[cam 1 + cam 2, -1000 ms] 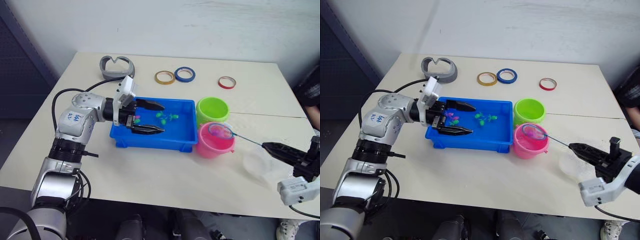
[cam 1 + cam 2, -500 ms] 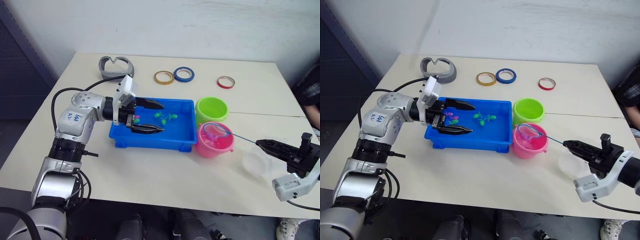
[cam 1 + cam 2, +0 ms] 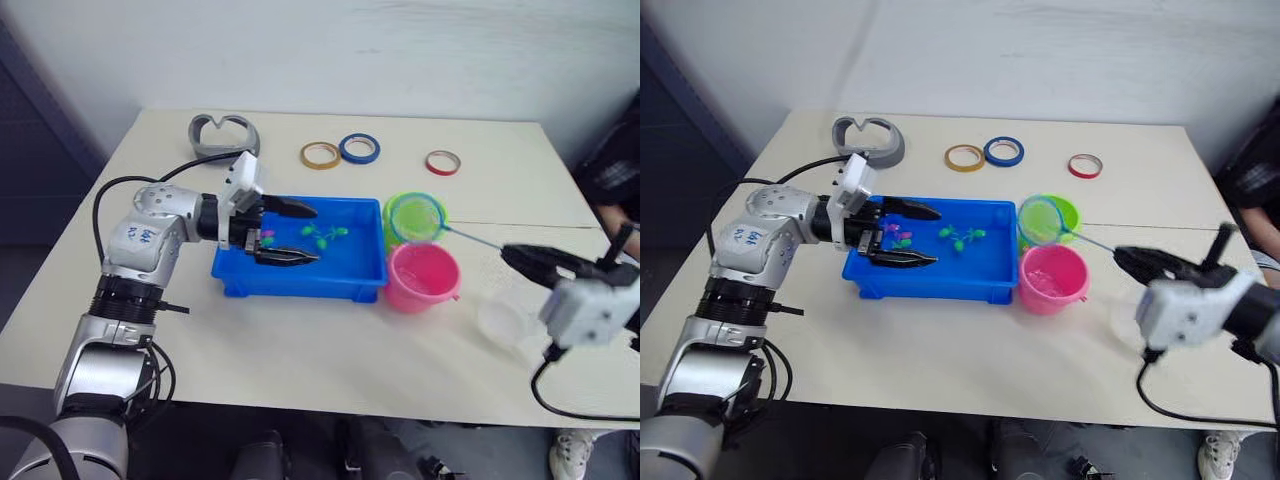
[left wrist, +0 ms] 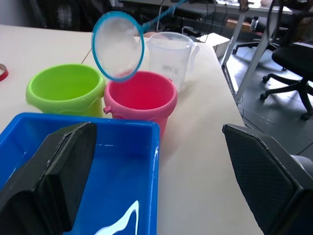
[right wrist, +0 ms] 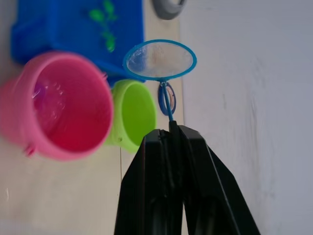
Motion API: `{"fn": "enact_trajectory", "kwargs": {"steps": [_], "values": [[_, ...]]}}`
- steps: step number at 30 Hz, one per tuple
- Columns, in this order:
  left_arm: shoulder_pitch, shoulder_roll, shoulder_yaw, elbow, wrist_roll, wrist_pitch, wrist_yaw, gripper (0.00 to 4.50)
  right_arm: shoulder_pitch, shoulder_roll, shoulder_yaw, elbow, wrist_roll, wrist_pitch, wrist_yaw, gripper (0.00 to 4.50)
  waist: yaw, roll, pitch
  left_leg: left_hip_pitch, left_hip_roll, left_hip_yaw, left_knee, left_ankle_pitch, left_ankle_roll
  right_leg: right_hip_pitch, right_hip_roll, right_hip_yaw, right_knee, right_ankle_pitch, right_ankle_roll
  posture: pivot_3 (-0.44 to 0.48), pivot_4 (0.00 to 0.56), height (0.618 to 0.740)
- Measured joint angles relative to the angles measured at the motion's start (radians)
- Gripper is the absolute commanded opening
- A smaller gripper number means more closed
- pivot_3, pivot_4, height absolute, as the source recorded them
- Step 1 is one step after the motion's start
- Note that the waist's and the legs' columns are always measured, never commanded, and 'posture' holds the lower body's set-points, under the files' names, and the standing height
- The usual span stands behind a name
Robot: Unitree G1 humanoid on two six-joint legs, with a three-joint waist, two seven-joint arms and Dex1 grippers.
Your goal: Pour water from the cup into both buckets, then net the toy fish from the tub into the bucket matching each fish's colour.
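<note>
Starting at the shallow bright blue plastic tub, the left gripper hangs over its left half with its jaws spread wide and nothing between them. Beside those jaws lie a couple of tiny pink toy fish, and nearer the tub's middle a cluster of bright green toy fish. These fish look light, hard and wet, so they would likely slip from fingers; scooping from underneath suits them better than pinching.

Just right of the tub stand the lime green plastic bucket, on the far side, and the pink plastic bucket on the near side, touching or almost touching each other. Above the green bucket, tilted on edge, hovers the small round blue-rimmed hoop net; its mesh looks empty. The net seems very light, with limp mesh and a thin handle that may flex or twist, so a grip well down the handle calls for slow, steady moves.

Further right of the tub, the right gripper has its jaws closed on the end of that thin handle. Below it, on the counter, stands the clear colourless plastic cup, which looks thin-walled and easy to tip.
</note>
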Motion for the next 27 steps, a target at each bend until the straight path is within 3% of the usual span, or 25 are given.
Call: {"fn": "enact_trajectory", "kwargs": {"steps": [6,11,20,27], "values": [[0.154,0.132,0.099,-0.054,0.005,0.037,0.055,4.49,-0.351,0.045,0.293,-0.041,0.311,0.545,-0.045,0.0,-0.011,0.0,0.0,-0.001,0.001,-0.003,0.0,0.001,-0.001,-0.001,-0.001,-0.002,0.0,-0.001,-0.001,0.0,0.15,0.74],[0.322,0.256,0.238,-0.196,-0.02,0.122,0.12,4.49,-0.553,0.155,0.492,0.051,0.391,0.794,-0.057,0.0,-0.005,0.0,0.0,-0.004,0.001,-0.005,-0.001,0.0,0.0,-0.002,-0.002,-0.004,-0.003,-0.001,-0.001,0.0,0.15,0.74],[0.615,0.336,0.481,-0.39,-0.073,0.261,0.23,4.49,-0.771,0.349,0.764,0.345,0.248,0.821,0.017,0.0,0.006,-0.001,0.0,-0.005,0.0,-0.005,-0.001,-0.002,0.003,-0.002,-0.003,-0.005,-0.005,-0.001,-0.001,0.0,0.15,0.74],[0.68,0.345,0.6,-0.439,-0.125,0.336,0.276,4.49,-0.845,0.468,0.819,0.47,0.172,0.778,0.049,0.0,0.006,-0.001,0.0,-0.005,0.0,-0.005,-0.002,-0.002,0.003,-0.002,-0.003,-0.005,-0.004,-0.001,-0.001,0.0,0.15,0.74]]}}
